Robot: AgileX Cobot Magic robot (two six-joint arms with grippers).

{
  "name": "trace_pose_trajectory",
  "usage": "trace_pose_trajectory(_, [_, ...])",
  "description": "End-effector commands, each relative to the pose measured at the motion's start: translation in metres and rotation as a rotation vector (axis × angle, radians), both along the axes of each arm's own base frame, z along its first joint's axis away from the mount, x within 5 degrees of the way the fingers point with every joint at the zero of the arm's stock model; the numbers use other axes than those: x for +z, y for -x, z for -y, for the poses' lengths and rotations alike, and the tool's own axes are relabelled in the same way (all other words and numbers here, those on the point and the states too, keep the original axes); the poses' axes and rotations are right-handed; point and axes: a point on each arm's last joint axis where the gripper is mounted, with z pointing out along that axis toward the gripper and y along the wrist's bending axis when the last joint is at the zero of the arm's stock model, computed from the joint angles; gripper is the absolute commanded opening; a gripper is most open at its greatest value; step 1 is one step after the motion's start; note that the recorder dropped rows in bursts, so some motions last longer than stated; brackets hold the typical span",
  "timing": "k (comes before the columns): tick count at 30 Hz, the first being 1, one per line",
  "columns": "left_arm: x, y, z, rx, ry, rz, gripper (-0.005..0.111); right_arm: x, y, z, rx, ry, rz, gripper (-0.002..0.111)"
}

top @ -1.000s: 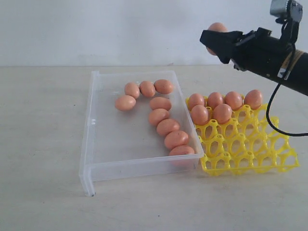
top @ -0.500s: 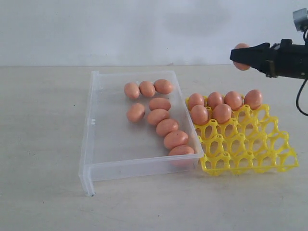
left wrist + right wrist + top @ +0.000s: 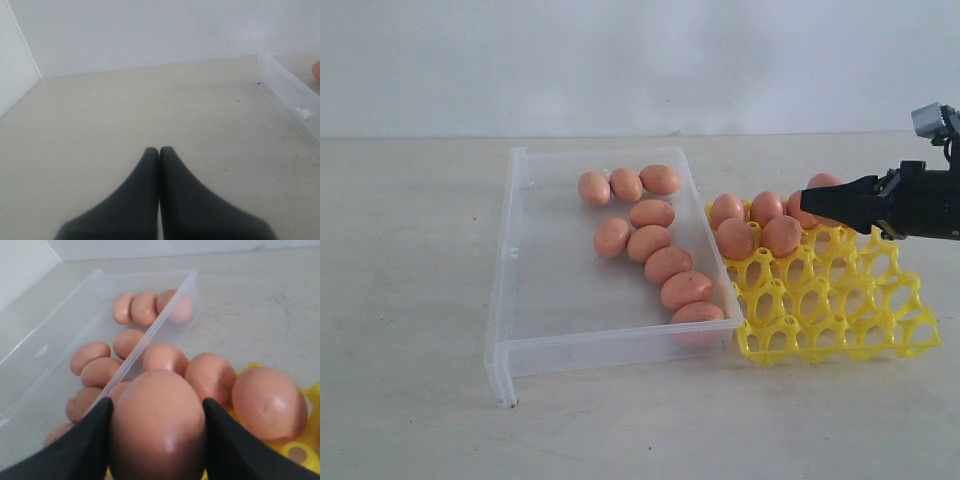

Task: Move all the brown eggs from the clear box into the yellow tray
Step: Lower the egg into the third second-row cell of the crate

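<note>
Sinks lower than a moment ago. Leaves nine brown eggs (image 3: 668,264) in the clear box (image 3: 505,300), several in the yellow tray (image 3: 840,322). Grips one egg (image 3: 824,183) by its sides in the right hand (image 3: 815,200), just above those; keeps left hand (image 3: 159,150) closed, empty. Wants gentle pressure: light, brittle.

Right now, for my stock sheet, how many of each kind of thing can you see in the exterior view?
Clear box: 1
Yellow tray: 1
Brown eggs: 15 in view (9 in the box, 5 in the tray, 1 in the right end effector)
Total: 17
</note>
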Motion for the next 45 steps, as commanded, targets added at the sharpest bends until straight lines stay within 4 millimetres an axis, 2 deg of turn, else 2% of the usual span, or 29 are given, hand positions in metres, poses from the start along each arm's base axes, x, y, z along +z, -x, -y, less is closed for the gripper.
trace_pose_trajectory(1, [0.0,0.0,0.0,-0.004,0.002,0.001,-0.004,0.0,-0.003,0.003,-0.049,0.055,0.028,0.0])
trace_pose_trajectory(7, [0.0,0.0,0.0,-0.004,0.002,0.001,-0.004,-0.019,-0.007,-0.006,-0.078,0.229,-0.035,0.0])
trace_pose_trajectory(11, [0.0,0.0,0.0,-0.004,0.002,0.001,-0.004,-0.017,-0.007,-0.017,-0.036,0.231,0.008,0.0])
trace_pose_trajectory(37, [0.0,0.0,0.0,-0.004,0.002,0.001,-0.004,-0.018,-0.011,-0.015,-0.098,0.246,0.0,0.001])
trace_pose_trajectory(40, [0.0,0.0,0.0,-0.004,0.002,0.001,-0.004,-0.017,-0.011,-0.016,-0.09,0.233,0.007,0.011])
trace_pose_trajectory(45, [0.0,0.0,0.0,-0.004,0.002,0.001,-0.004,-0.016,-0.011,-0.017,-0.083,0.219,0.014,0.045])
